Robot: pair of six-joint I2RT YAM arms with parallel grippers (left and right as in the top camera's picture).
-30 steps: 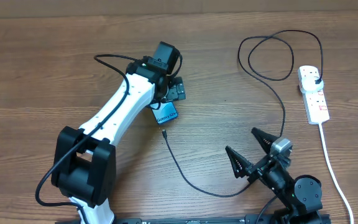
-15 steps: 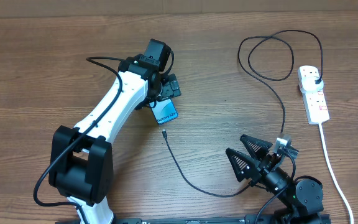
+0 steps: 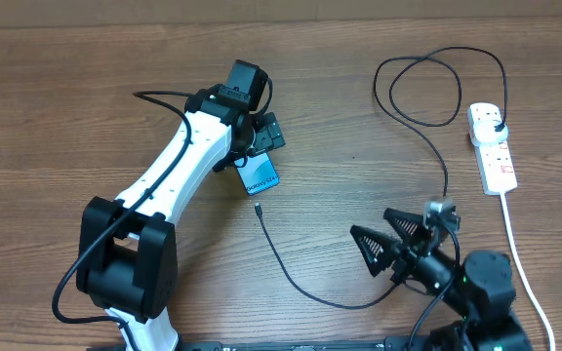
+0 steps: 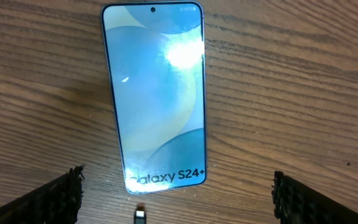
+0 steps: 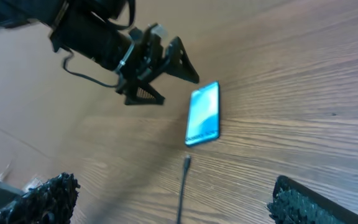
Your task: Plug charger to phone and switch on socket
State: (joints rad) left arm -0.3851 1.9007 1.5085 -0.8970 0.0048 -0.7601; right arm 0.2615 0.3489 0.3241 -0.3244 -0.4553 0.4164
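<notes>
Overhead view shows the phone (image 3: 260, 176) lying flat on the wooden table (image 3: 86, 88), screen up and lit blue, near the middle of the table. The left gripper (image 3: 269, 135) hangs over the far end of the phone with its jaws spread wide and holding nothing. In the left wrist view both fingers (image 4: 61, 199) stand well apart on either side of the phone (image 4: 157, 93), not touching it, and the words "Galaxy S24+" are readable at its near end. The small connector tip (image 4: 140, 214) of the charger lies just beside that end, apart from it. From there the thin black cable (image 3: 281, 263) runs across the table, passes by the right arm, makes a loop, and ends in a black plug (image 3: 496, 124) that sits in the white power strip (image 3: 494, 161) at the right edge. The red switches seem too small to read, so I cannot tell their position. The right gripper (image 3: 371, 226) is raised near the front edge, jaws open and empty, pointing toward the phone (image 5: 204, 115).
</notes>
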